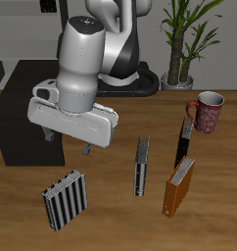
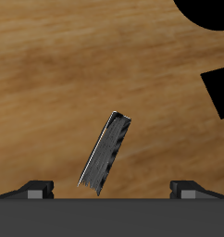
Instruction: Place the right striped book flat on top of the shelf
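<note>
The right striped book (image 1: 65, 199) stands tilted on the table near the front edge, with bold black-and-white stripes on its broad cover. The shelf (image 1: 18, 108), a low black cabinet, stands farther back at the table's side. My gripper (image 1: 70, 144) hangs open and empty above the table, between the shelf and the striped book, a little behind the book and touching nothing. In the wrist view my gripper (image 2: 111, 192) has its fingertips (image 2: 35, 189) wide apart. A narrow grey streaked book (image 2: 106, 153) stands on the wood between them; I cannot tell which book it is.
A thin grey book (image 1: 142, 165) stands upright mid-table. A dark book (image 1: 184, 140) and an orange book (image 1: 179, 184) stand beyond it. A red mug (image 1: 207, 111) sits farther back. A potted plant (image 1: 179, 39) stands behind the table.
</note>
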Controlling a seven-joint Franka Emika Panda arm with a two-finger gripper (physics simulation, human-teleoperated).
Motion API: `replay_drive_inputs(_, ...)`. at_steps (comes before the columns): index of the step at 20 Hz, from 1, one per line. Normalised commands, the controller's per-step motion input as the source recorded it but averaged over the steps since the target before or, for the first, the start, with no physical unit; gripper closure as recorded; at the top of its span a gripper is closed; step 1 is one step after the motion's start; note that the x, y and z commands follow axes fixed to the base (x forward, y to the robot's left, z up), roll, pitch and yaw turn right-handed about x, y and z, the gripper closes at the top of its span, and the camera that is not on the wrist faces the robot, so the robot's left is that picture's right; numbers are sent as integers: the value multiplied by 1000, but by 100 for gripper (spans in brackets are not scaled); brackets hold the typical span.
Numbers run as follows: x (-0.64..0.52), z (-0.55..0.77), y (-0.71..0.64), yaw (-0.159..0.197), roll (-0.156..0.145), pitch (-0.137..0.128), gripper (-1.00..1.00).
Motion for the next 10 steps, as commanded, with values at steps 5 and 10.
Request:
replay_drive_inputs(5,118,-368,-3,-49,13,-3,-100)
replay_drive_inputs(10,100,-246,-35,-49,-13,4,-100)
